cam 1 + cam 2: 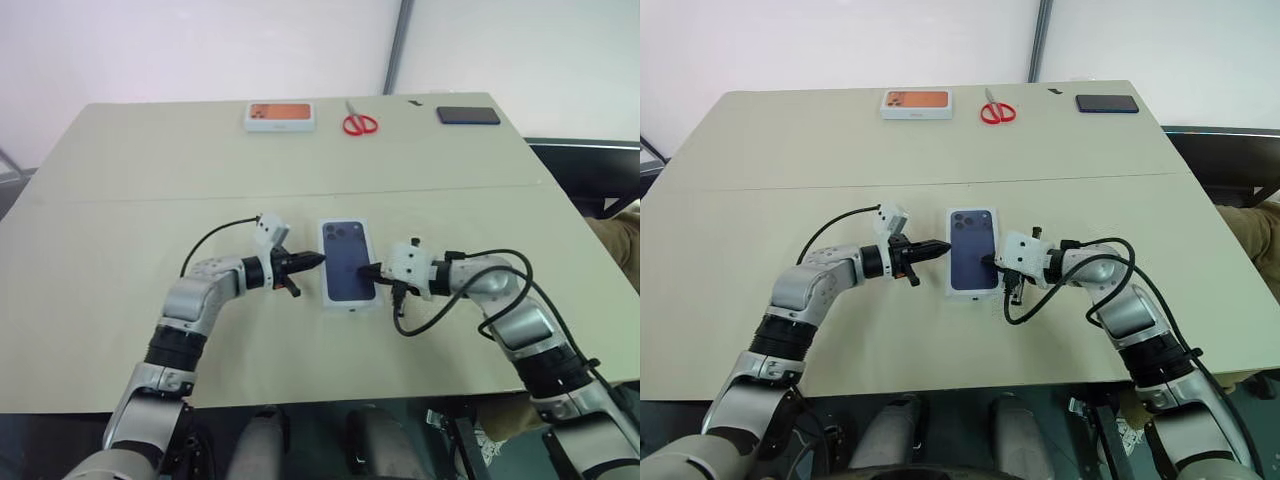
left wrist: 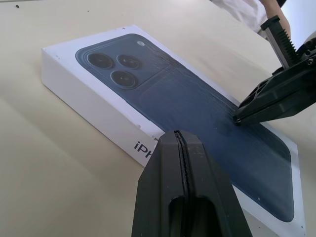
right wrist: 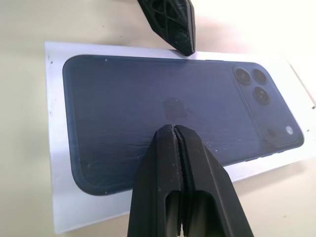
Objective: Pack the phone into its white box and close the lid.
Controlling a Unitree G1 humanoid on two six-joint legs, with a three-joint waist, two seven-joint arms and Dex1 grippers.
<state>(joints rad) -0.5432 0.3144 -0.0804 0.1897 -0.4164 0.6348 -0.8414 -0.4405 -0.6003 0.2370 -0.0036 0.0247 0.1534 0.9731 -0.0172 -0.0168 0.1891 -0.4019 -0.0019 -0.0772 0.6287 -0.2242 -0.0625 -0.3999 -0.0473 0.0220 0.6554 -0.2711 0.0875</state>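
Near the front edge of the tabletop [image 1: 120,250], about the middle, sits the white box with the lid [image 1: 349,262] on top. The lid is closed and shows a dark blue phone picture facing up. The box itself is hidden under the lid, and so is the phone.

On one long side of the lid is the left gripper [image 1: 318,260]. Its two black fingers are pressed together and hold nothing. The tip is at the lid's edge.

On the other long side is the right gripper [image 1: 362,271]. Its fingers are pressed together too, with nothing between them. The tip is over the blue picture.

Along the far edge lie three more things: an orange-topped white box [image 1: 281,115], red scissors [image 1: 359,121], and a black phone [image 1: 468,115] near the far right corner.
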